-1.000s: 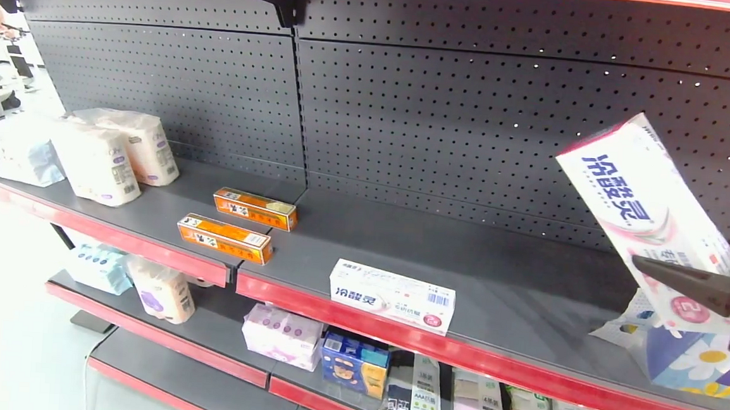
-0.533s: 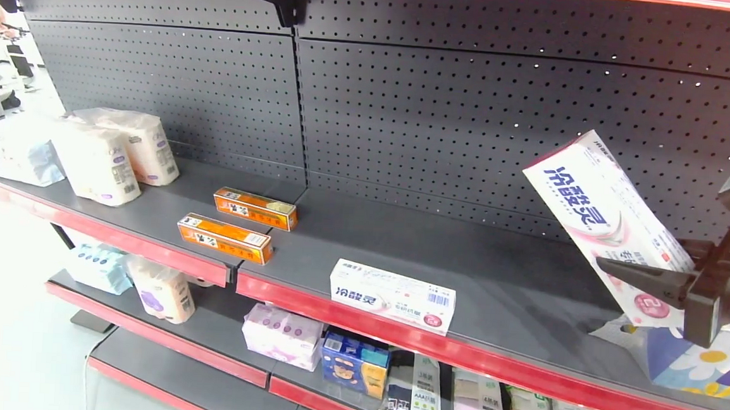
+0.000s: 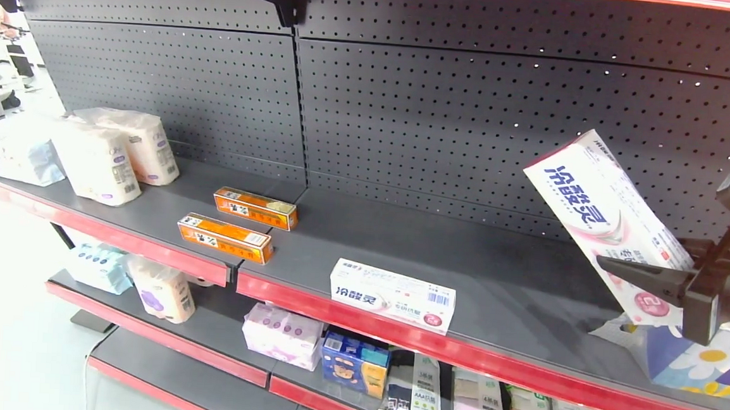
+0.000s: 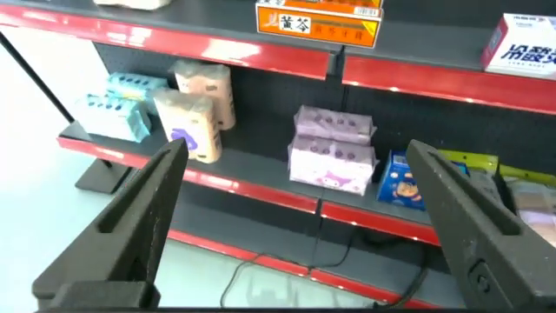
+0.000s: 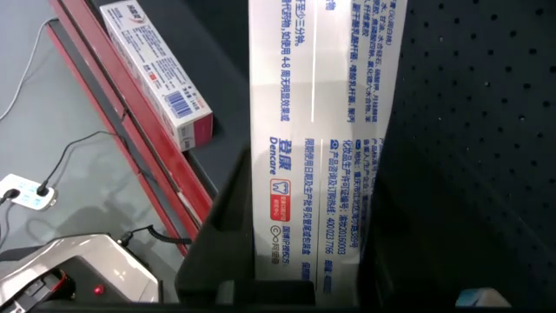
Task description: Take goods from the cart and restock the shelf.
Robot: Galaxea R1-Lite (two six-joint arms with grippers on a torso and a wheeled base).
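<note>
One toothpaste box (image 3: 391,295) lies on the shelf (image 3: 494,276); the right gripper (image 5: 300,230), fingers clamped on a second box (image 3: 605,220), holds it tilted above the shelf, not yet placed, while the left gripper (image 4: 295,156) is wide open and empty.

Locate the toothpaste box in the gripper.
Head view, right side: the toothpaste box hangs tilted in the right gripper above the shelf, over the floral tissue pack.

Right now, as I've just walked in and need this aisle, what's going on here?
The right gripper holds a white toothpaste box tilted above the right end of the shelf, not yet set down. A matching box lies at the shelf's front edge. The left gripper hangs open and empty, lower down.
</note>
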